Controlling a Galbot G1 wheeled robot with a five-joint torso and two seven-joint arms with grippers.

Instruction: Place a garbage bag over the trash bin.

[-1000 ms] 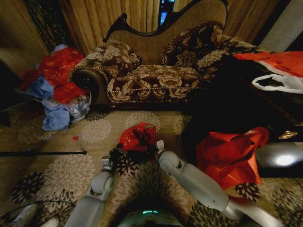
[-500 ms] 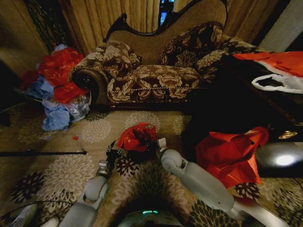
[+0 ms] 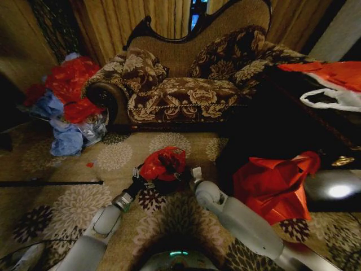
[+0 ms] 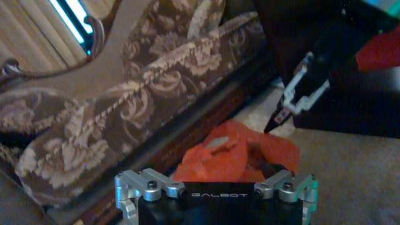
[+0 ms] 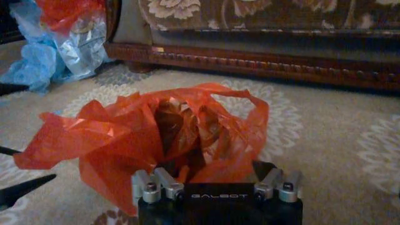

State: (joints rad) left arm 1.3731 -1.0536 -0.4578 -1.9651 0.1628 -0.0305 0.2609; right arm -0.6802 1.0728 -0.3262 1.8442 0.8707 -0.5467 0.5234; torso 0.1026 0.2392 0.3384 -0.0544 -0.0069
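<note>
The garbage bag (image 3: pixel 163 162), crinkly deep-red plastic, sits bunched on the patterned carpet in front of the sofa. Its mouth gapes upward in the right wrist view (image 5: pixel 168 136). Under it a dark strip of the trash bin (image 3: pixel 168 184) shows; the bag hides most of the bin. My left gripper (image 3: pixel 137 176) is at the bag's left edge, and its two black fingertips stand apart, open, beside the bag (image 5: pixel 12 168). My right gripper (image 3: pixel 190 172) is against the bag's right side, its tip touching the plastic (image 4: pixel 275 125). The bag (image 4: pixel 228 157) drapes over the front of that gripper.
A floral sofa (image 3: pixel 186 90) stands close behind the bin. A heap of red and blue bags (image 3: pixel 67 101) lies at the left, and a larger orange-red bag (image 3: pixel 271 186) leans on dark furniture (image 3: pixel 271 130) at the right. A black rod (image 3: pixel 51 182) lies on the carpet.
My left arm has swung out to the left, and its gripper has risen, turned and opened at the bag's left edge. The right arm has barely shifted. The bag looks unchanged.
</note>
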